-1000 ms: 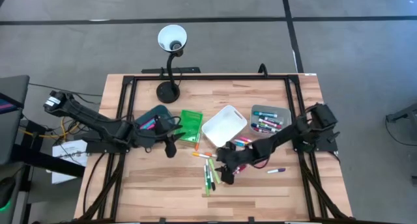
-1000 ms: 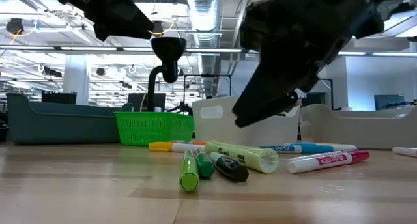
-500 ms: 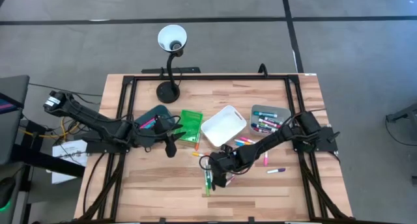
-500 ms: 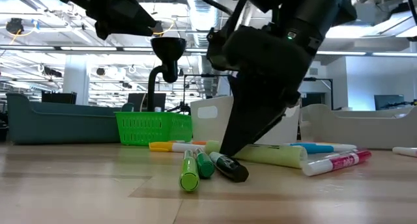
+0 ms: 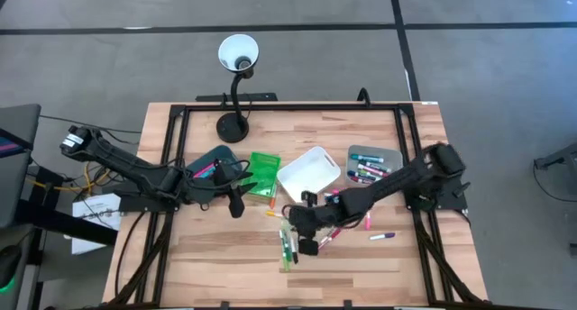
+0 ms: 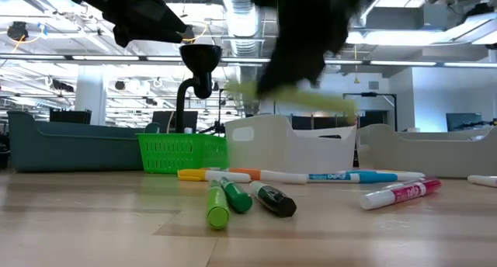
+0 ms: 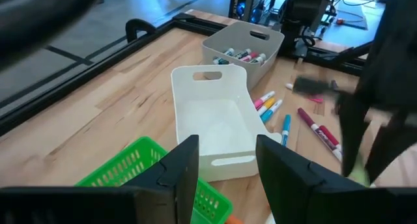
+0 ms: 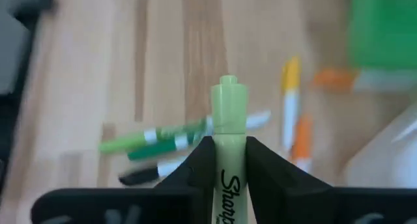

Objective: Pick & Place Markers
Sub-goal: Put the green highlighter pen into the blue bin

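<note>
Several markers lie loose on the wood near mid-table: green ones (image 6: 219, 205), a dark one (image 6: 273, 199), orange (image 6: 210, 174), blue (image 6: 351, 176) and pink (image 6: 400, 192). My right gripper (image 5: 302, 231) hangs over them, shut on a pale yellow-green marker (image 8: 227, 113), which the low view shows as a blur (image 6: 291, 101) in front of the white bin. My left gripper (image 7: 225, 172) stands open above the table by the green basket (image 5: 263, 175), touching nothing. My right gripper pinches the yellow-green marker by its barrel (image 8: 225, 149) between its two fingers, one on each side. The capped end (image 8: 228, 94) sticks out past the fingertips. The gripper comes from above, and the marker hangs roughly level, lifted clear of the table.
A white bin (image 5: 309, 173) stands behind the loose markers. To its right is a grey bin (image 5: 374, 164) holding markers, to its left the green basket and a teal bin (image 5: 215, 161). A gooseneck lamp (image 5: 236, 85) stands at the far edge. A purple marker (image 5: 383, 235) lies apart at right.
My right gripper has come down onto the loose markers, shut on the yellow-green marker and risen, lifting it clear of the table. A green marker and the pink one have shifted a little on the wood.
</note>
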`<state>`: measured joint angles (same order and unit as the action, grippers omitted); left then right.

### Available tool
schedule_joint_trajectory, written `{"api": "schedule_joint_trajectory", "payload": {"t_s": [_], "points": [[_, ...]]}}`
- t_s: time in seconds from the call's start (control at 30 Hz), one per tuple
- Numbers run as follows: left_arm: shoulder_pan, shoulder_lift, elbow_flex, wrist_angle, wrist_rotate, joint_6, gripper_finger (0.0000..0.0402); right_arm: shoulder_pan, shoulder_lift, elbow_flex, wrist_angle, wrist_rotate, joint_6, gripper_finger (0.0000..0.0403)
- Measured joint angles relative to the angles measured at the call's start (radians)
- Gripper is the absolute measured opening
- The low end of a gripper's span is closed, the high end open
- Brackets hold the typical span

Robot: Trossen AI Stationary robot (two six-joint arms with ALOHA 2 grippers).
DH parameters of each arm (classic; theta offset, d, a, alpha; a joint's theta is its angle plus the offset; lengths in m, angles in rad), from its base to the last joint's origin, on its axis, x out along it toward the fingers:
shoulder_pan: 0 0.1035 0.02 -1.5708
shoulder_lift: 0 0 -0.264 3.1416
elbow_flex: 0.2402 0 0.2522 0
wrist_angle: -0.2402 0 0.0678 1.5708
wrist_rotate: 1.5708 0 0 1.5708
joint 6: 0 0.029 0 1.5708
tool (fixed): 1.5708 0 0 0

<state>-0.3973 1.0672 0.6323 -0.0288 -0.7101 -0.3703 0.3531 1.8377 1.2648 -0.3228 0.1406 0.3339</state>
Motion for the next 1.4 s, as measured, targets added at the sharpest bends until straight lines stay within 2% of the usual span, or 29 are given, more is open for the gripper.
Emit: {"api": "schedule_joint_trajectory", "payload": {"t_s": [0.2, 0.27, 0.33, 0.47, 0.53, 0.63, 0.73, 0.83, 0.93, 1.07, 1.2, 1.4], "points": [[0.000, 0.000, 0.000, 0.000, 0.000, 0.000, 0.0149, 0.016, -0.218, -0.006, 0.055, 0.228, -0.279, 0.0068], [-0.001, 0.000, 0.000, 0.000, 0.000, 0.000, 0.0149, 0.020, -0.285, -0.045, 0.158, 0.248, -0.397, 0.0062], [-0.001, 0.000, 0.000, 0.000, 0.000, 0.000, 0.0149, 0.020, -0.347, -0.122, 0.358, 0.221, -0.498, 0.0057], [-0.001, 0.000, 0.000, 0.001, 0.000, 0.001, 0.0149, -0.036, -0.405, -0.351, 0.803, 0.038, -0.620, 0.0060], [-0.004, 0.007, 0.000, 0.013, 0.002, 0.025, 0.0149, -0.087, -0.398, -0.455, 1.006, -0.008, -0.600, 0.0065], [-0.008, 0.048, 0.000, 0.112, 0.037, 0.088, 0.0148, -0.164, -0.362, -0.546, 1.220, -0.035, -0.466, 0.0070], [-0.006, 0.129, 0.000, 0.296, 0.108, 0.203, 0.0140, -0.218, -0.310, -0.574, 1.279, -0.116, -0.344, 0.0070], [0.002, 0.222, 0.000, 0.478, 0.124, 0.308, 0.0130, -0.238, -0.265, -0.572, 1.354, -0.219, -0.292, 0.0068], [0.021, 0.298, 0.000, 0.589, 0.123, 0.336, 0.0122, -0.238, -0.222, -0.571, 1.435, -0.231, -0.290, 0.0068], [0.053, 0.364, -0.002, 0.668, 0.165, 0.336, 0.0124, -0.238, -0.196, -0.557, 1.468, -0.232, -0.293, 0.0068], [0.074, 0.386, -0.002, 0.724, 0.251, 0.336, 0.0146, -0.238, -0.178, -0.534, 1.422, -0.226, -0.372, 0.0068], [0.077, 0.380, -0.001, 0.752, 0.259, 0.339, 0.0185, -0.238, -0.179, -0.501, 1.371, -0.193, -0.413, 0.0068]]}}
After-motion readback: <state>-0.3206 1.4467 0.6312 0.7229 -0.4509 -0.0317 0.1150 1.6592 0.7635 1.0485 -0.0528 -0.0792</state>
